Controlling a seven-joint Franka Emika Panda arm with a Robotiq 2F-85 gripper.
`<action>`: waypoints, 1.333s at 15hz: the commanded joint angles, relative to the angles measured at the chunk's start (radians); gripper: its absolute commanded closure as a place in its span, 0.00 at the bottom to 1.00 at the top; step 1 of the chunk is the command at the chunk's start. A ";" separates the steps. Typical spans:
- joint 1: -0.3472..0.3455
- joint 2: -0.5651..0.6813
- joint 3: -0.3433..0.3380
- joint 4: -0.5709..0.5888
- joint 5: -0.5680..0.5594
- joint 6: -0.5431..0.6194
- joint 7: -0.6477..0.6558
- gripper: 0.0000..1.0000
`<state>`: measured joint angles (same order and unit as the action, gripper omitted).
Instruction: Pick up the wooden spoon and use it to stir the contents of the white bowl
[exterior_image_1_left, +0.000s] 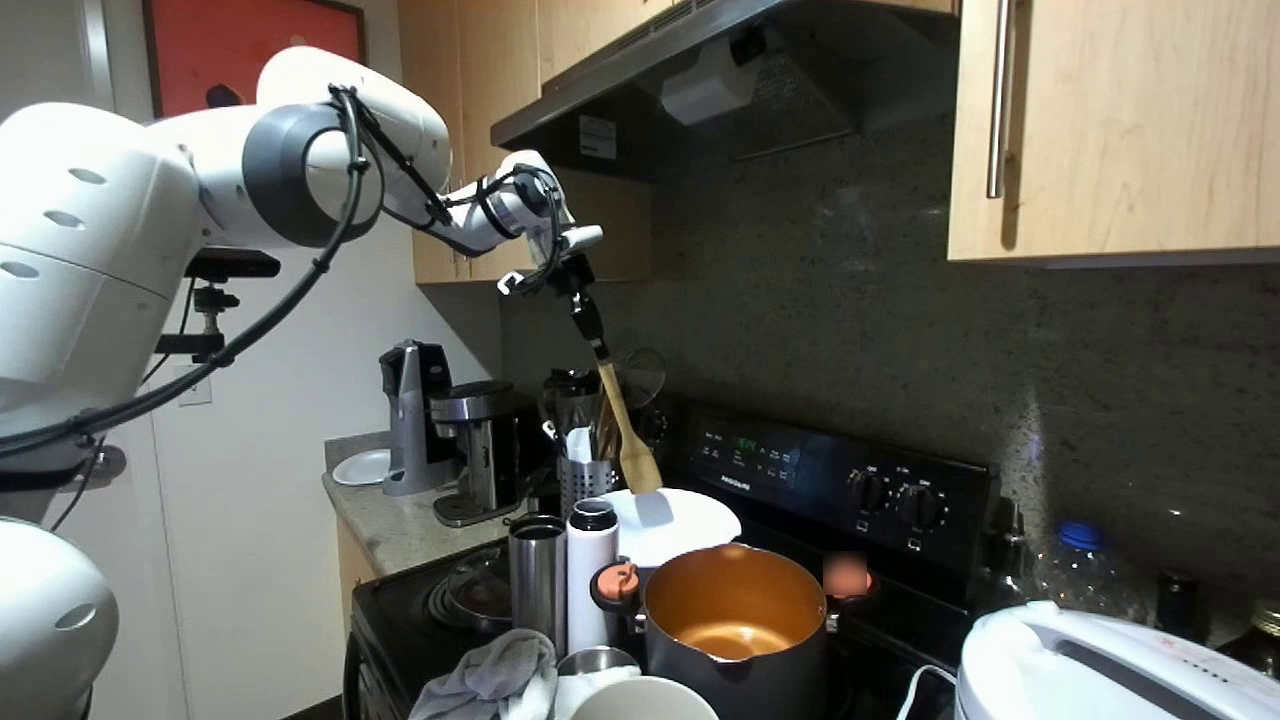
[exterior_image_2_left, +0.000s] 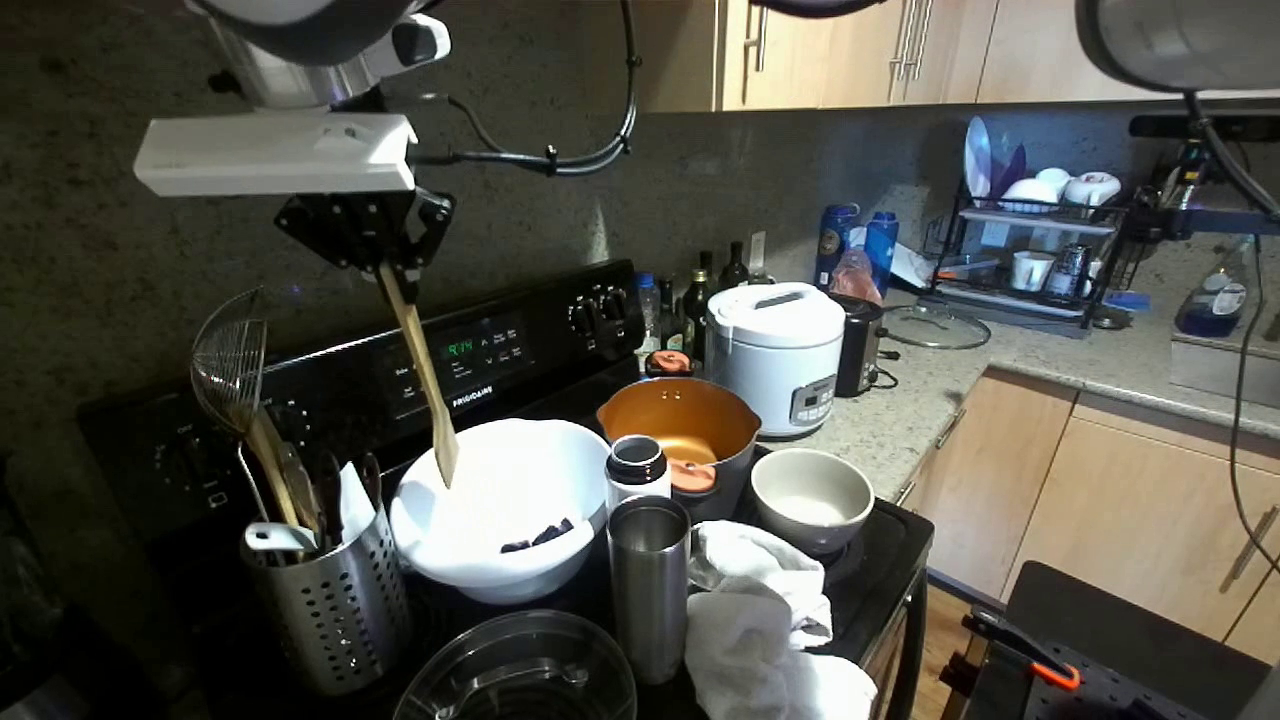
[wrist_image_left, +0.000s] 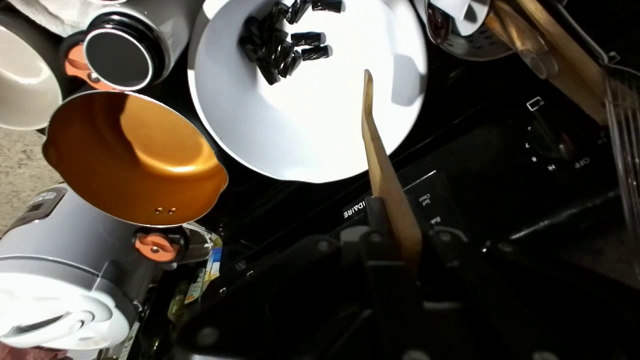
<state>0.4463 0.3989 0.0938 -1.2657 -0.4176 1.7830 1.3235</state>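
The wooden spoon (exterior_image_1_left: 628, 430) is light brown with a flat wider end. It hangs tilted with that end down, also in the exterior view (exterior_image_2_left: 425, 370) and the wrist view (wrist_image_left: 380, 160). My gripper (exterior_image_2_left: 395, 285) is shut on its handle top, above the stove; the fingers also show in the wrist view (wrist_image_left: 395, 225). The white bowl (exterior_image_2_left: 530, 575) stands on the stove below. The spoon's wide end is over the bowl's opening, apart from the black twisted pieces (wrist_image_left: 272, 45) lying at one side of the bowl (wrist_image_left: 310, 135). Exact height above the bowl floor is unclear.
An orange-lined pot (exterior_image_2_left: 690, 420) stands beside the bowl. A steel tumbler (exterior_image_2_left: 650, 590), a white bottle (exterior_image_2_left: 638, 480) and a perforated utensil holder (exterior_image_2_left: 335, 620) with tall utensils stand close around it. A glass lid (exterior_image_2_left: 520, 670), cloth (exterior_image_2_left: 755, 630), cream bowl (exterior_image_2_left: 812, 500) and rice cooker (exterior_image_2_left: 775, 340) are near.
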 joint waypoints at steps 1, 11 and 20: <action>-0.033 -0.109 0.008 -0.108 0.057 0.086 0.010 0.95; -0.098 -0.261 0.003 -0.364 0.258 0.389 -0.015 0.95; -0.167 -0.406 0.041 -0.507 0.259 0.385 0.000 0.95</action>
<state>0.3116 0.0777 0.1108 -1.6947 -0.1662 2.1613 1.3214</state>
